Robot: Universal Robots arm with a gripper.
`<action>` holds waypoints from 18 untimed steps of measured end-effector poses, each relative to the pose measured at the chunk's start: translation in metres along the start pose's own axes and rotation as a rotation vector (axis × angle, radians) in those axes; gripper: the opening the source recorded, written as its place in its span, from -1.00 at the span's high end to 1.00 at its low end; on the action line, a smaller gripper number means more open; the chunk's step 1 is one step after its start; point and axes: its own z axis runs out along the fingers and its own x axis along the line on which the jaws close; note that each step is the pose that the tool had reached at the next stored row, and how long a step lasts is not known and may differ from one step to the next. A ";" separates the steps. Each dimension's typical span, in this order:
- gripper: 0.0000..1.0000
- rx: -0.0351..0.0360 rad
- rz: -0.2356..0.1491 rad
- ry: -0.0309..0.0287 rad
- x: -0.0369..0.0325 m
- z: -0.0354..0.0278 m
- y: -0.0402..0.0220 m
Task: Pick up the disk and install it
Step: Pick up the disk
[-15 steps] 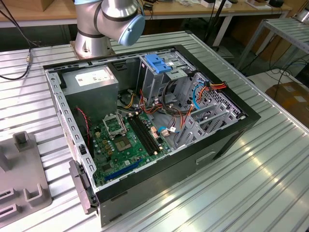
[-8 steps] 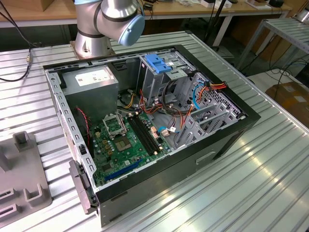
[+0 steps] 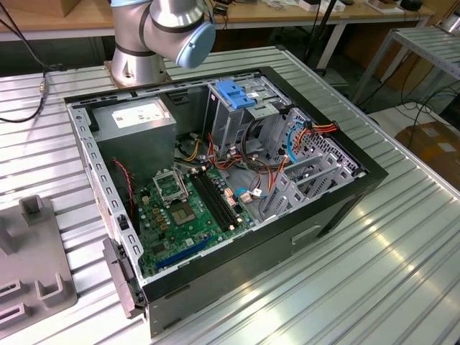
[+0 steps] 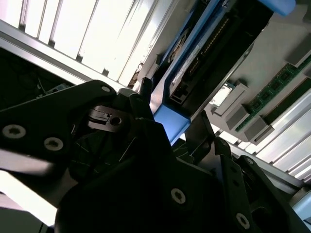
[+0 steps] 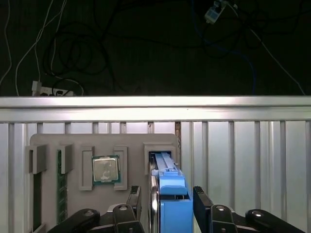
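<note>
Now the disk [image 5: 172, 180] stands up in a slot of the grey tray [image 5: 48, 141], and the tray lies close to one edge of the table [image 5: 243, 160]. The gripper [image 5: 167, 190] hangs right over it. One of the jaws is on each side of the disk, so it sits straight between them, not off to a side. Its long way runs from the jaws toward the slot, the same way the gripper points. The jaws are not yet clenched on the blue rail, though the gap on one side is hard to judge. In the second wrist view the disk [image 4: 167, 121] sticks out from the dark gripper body. The open computer case [image 3: 215, 180] stands on the same table, near the tray.
</note>
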 end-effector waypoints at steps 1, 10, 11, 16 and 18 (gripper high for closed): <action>-0.07 -0.0001 0.000 -0.0001 0.0000 0.0006 0.0000; 0.26 0.0001 0.000 0.0003 -0.0010 -0.0119 0.0002; 0.26 -0.0001 0.000 0.0004 -0.0010 -0.0134 0.0003; 0.26 0.0000 0.000 0.0003 -0.0012 -0.0206 0.0004; 0.26 0.0000 0.000 0.0004 -0.0013 -0.0236 0.0004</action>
